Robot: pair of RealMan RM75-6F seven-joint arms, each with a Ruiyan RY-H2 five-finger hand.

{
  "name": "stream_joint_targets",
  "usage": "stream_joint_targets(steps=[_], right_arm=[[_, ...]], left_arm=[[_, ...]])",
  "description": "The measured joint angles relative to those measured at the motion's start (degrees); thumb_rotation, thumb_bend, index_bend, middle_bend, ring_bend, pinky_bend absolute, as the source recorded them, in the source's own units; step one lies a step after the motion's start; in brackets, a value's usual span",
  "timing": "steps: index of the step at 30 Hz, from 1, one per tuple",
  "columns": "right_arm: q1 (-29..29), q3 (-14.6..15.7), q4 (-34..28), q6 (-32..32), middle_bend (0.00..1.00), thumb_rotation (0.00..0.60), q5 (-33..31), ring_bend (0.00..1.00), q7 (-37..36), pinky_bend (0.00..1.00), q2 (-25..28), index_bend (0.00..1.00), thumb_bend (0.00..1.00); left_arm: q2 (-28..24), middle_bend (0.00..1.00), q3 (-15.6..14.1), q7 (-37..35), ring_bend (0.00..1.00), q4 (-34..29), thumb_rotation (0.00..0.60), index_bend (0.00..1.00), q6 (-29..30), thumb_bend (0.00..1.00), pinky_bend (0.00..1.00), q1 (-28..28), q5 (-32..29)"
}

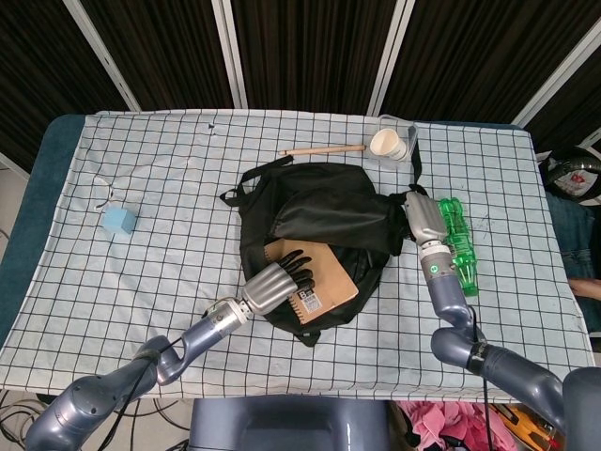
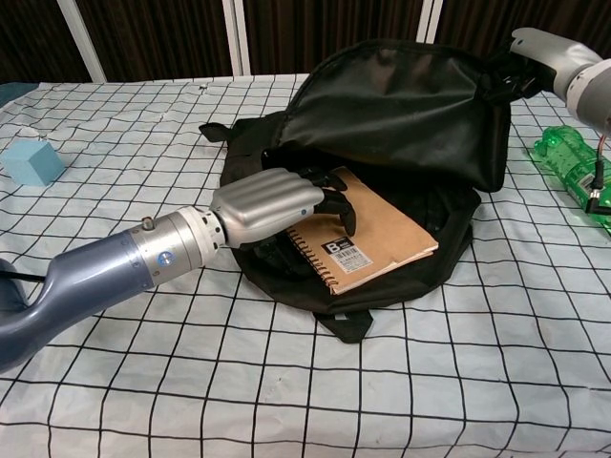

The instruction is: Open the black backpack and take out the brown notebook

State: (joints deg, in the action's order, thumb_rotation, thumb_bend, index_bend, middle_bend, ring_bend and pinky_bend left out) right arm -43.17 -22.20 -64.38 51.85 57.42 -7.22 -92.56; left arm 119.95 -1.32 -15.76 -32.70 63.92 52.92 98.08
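The black backpack (image 1: 319, 202) lies open mid-table, its flap (image 2: 401, 105) lifted. Inside the opening lies the brown notebook (image 2: 382, 234), spiral edge to the left, also visible in the head view (image 1: 324, 277). My left hand (image 2: 272, 200) reaches in from the near left; its dark fingertips (image 2: 334, 200) lie curled over the notebook's left corner, and the thumb is hidden. At the bag's right side my right hand (image 2: 539, 52) grips the raised flap's edge and holds it up; in the head view that hand (image 1: 420, 218) sits beside the bag.
A green plastic bottle (image 1: 455, 240) lies just right of the bag, close to my right forearm. A paper cup (image 1: 387, 144) and a wooden stick (image 1: 324, 149) lie behind the bag. A light blue cube (image 1: 119, 221) sits far left.
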Motion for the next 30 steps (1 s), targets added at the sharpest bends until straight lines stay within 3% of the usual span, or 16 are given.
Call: stream_joint_targets(steps=[12, 30], right_arm=[[0.0, 0.0, 1.1, -0.4, 0.64, 0.600, 0.8, 0.39, -1.2, 0.10, -0.3, 0.82, 0.61], [0.4, 0.3, 1.7, -0.8, 0.64, 0.600, 1.7, 0.39, -2.4, 0.10, 0.1, 0.82, 0.62]], left_arm=[[0.8, 0.38, -0.5, -1.4, 0.09, 1.9, 0.600, 0.38, 0.5, 0.13, 0.07, 0.2, -0.2], [0.7, 0.42, -0.4, -5.6, 0.11, 2.2, 0.600, 0.41, 1.2, 0.30, 0.08, 0.6, -0.8]])
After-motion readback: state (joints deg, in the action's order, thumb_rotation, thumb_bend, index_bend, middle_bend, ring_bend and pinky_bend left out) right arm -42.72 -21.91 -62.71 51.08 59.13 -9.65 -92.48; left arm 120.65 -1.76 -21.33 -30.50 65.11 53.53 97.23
